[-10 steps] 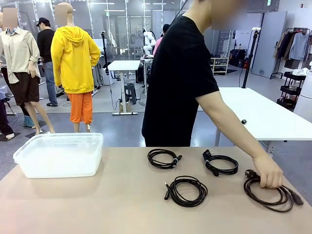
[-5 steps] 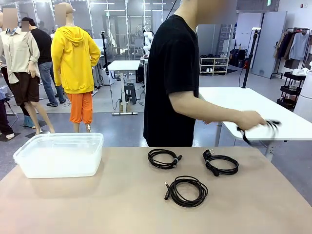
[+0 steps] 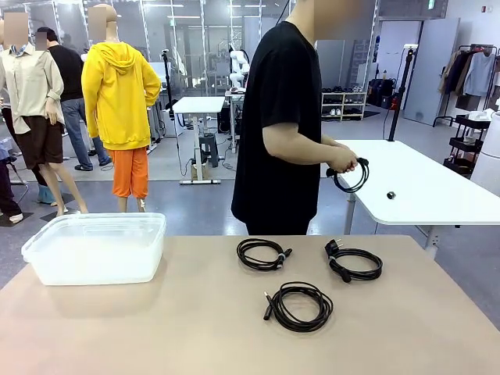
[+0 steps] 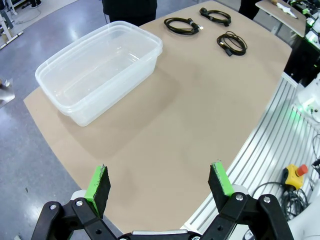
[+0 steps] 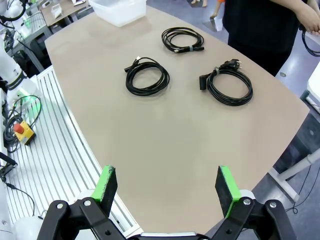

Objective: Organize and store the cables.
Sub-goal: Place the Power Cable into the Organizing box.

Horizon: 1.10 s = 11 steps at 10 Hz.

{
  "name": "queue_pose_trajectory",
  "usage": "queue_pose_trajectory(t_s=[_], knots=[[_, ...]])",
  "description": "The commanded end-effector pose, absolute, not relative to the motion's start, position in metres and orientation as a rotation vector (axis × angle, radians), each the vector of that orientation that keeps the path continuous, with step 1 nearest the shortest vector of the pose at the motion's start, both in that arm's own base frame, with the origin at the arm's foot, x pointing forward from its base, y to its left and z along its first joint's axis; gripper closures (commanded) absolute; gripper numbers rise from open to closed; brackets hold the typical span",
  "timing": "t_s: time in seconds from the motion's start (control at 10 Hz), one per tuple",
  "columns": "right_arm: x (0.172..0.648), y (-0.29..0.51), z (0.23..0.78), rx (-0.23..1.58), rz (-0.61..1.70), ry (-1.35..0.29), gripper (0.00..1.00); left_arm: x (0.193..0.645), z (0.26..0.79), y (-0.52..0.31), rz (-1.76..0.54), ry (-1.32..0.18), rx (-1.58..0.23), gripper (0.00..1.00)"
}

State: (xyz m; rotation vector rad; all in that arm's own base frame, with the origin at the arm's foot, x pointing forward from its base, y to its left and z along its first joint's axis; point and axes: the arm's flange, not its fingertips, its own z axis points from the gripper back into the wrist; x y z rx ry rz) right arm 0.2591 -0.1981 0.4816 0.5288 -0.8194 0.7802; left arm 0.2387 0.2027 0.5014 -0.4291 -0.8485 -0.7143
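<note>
The left gripper (image 4: 159, 172) and the right gripper (image 5: 165, 174) hang on the robot's side. Each has its jaws wide apart with nothing between the green pads, above bare tabletop (image 3: 156, 336). Nearest on the tabletop lies one coiled cable (image 3: 298, 306), flat, with a small plug end poking out at its left. Beyond it two more sit side by side but apart: a tight coil (image 3: 262, 254) toward the middle and a plug-ended coil (image 3: 354, 263) to its right. The clear plastic bin (image 3: 94, 248) stands well apart from all three near the far left corner and looks empty. Past the far edge, the person holds a fourth coil (image 3: 351, 173) in both hands (image 3: 340, 160), off the tabletop. These cords look light and limp, and would likely sag or unwind if lifted by a single strand. Pinching across the whole bundle of loops, away from the stiff plugs, seems the safer hold.
</note>
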Motion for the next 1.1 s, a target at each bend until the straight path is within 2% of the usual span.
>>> queue_pose_trajectory(t_s=[0.0, 0.2, 0.6, 1.0], knots=[[0.259, -0.198, 0.481, 0.53, 0.78, -0.82, 0.0, 0.238, 0.502, 0.204, -0.733, -0.855, -0.439, 0.0], [0.305, -0.173, 0.494, 0.487, 0.717, -0.672, 0.0, 0.238, 0.502, 0.204, -0.733, -0.855, -0.439, 0.0], [0.404, -0.082, 0.512, 0.344, 0.664, -0.478, 0.0, 0.238, 0.502, 0.204, -0.733, -0.855, -0.439, 0.0], [0.469, -0.002, 0.514, 0.209, 0.676, -0.394, 0.0, 0.238, 0.502, 0.204, -0.733, -0.855, -0.439, 0.0]])
